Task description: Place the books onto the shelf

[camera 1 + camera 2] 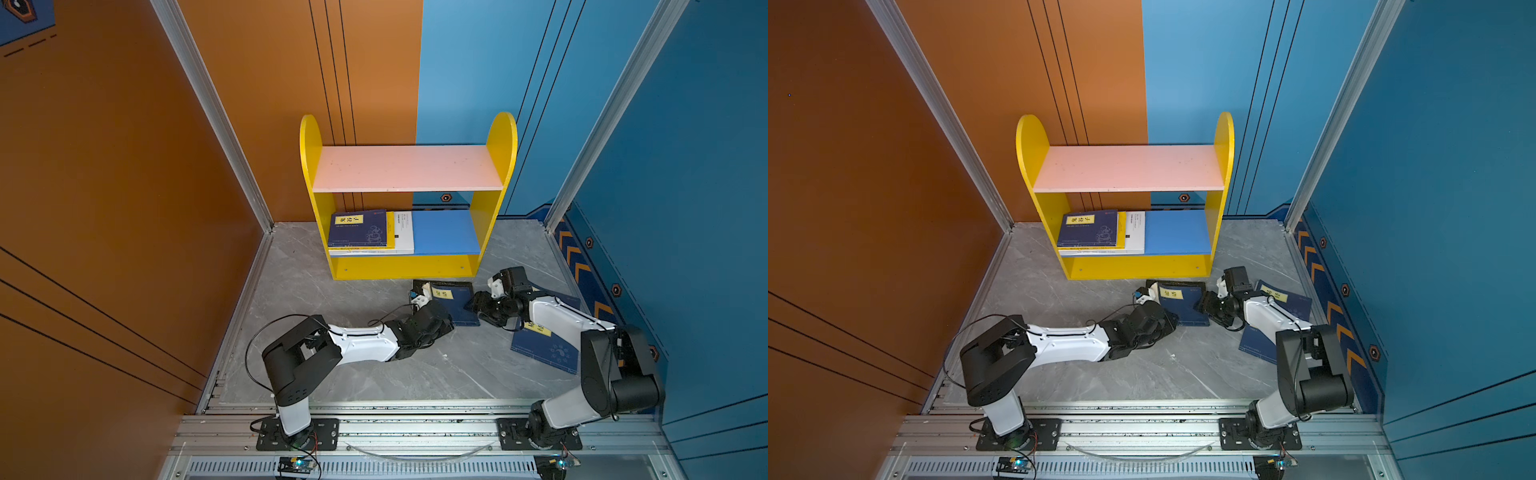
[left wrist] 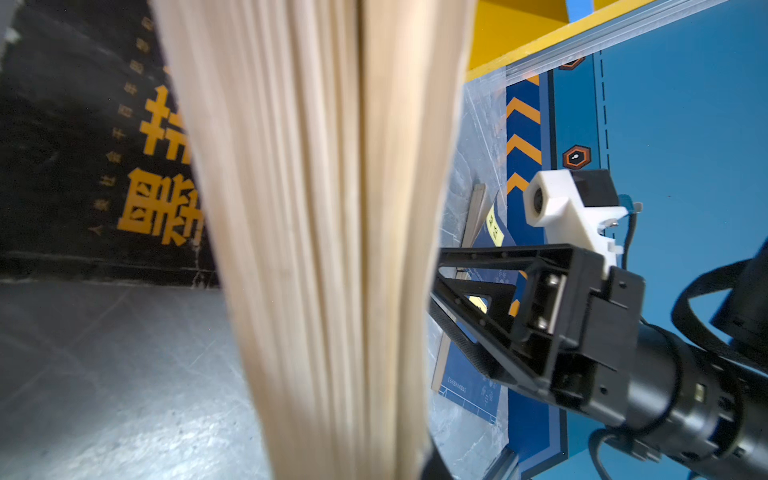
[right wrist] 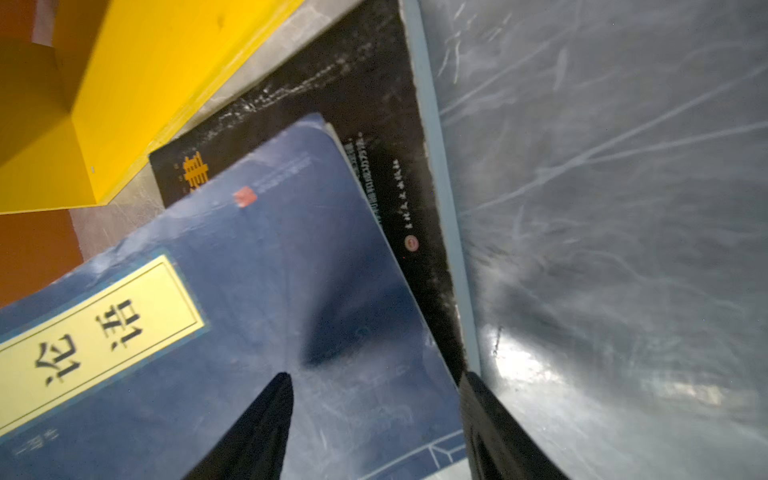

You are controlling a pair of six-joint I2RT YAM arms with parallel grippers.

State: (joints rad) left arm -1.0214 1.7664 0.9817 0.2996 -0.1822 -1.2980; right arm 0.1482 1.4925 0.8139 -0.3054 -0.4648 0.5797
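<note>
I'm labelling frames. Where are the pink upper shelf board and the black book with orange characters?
Pink upper shelf board point(image 1: 407, 168): in a top view, surface middle.
Black book with orange characters point(image 3: 365, 91): right wrist view, bare cover.

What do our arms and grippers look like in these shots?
Both the left arm and right arm: white shells, black joint housings, loose black cables. Right gripper: black fingers with triangular cut-outs, white camera mount.

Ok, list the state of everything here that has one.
Shelf, upright.
Shelved books, stacked flat on its lower board.
Top navy book, lying on the black book.
Black book, flat on floor, underneath.
Other navy book, flat on floor under right arm.
Left fingers, shut on top navy book.
Right fingers, open, straddling the books' edge.
</note>
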